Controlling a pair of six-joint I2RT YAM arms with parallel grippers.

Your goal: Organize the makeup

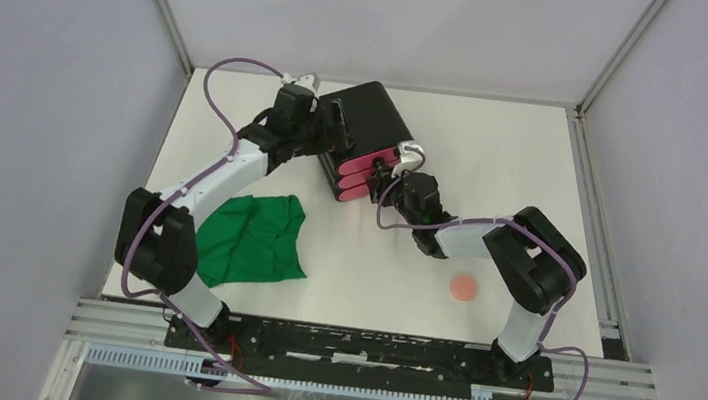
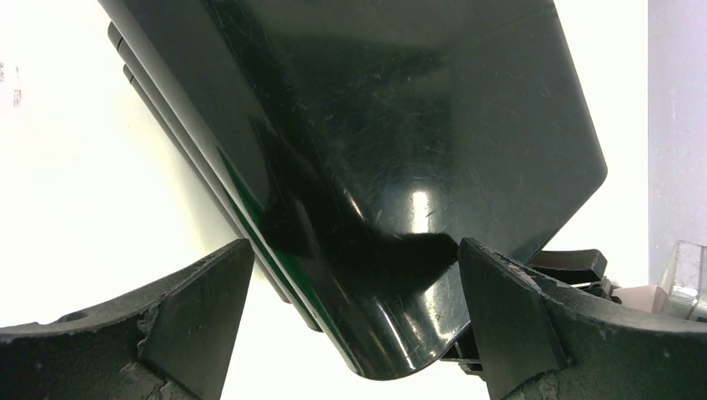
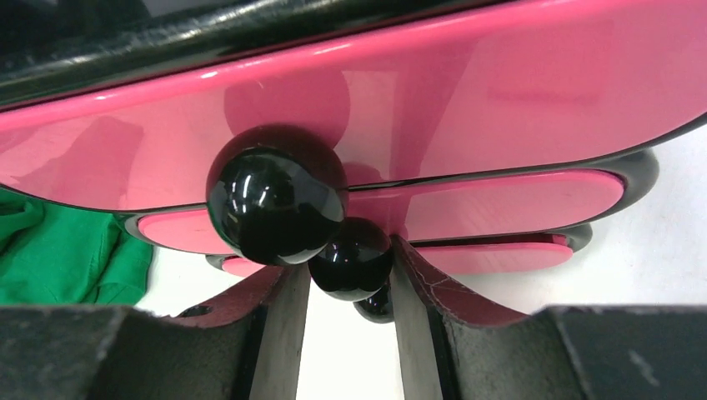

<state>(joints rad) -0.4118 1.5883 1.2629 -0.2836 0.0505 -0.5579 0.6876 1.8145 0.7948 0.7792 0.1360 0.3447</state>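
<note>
One makeup item visible, a flat round pink puff (image 1: 464, 288) on table (image 1: 533, 180), well apart from black box (image 2: 400, 125); right gripper (image 1: 391, 172) narrow, apparently clamped on middle drawer knob (image 3: 350, 258) — left gripper (image 2: 354, 250) wide, straddling box's front-left corner.

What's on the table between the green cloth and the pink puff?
Nothing: bare white table between the green cloth and pink puff, as the top view shows.

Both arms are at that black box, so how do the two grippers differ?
The left gripper is wide open astride a corner of the box; the right gripper is narrow, pinching the middle knob. The left gripper is at the box's plain black side; the right gripper faces the pink drawers. Both have two dark fingers.
</note>
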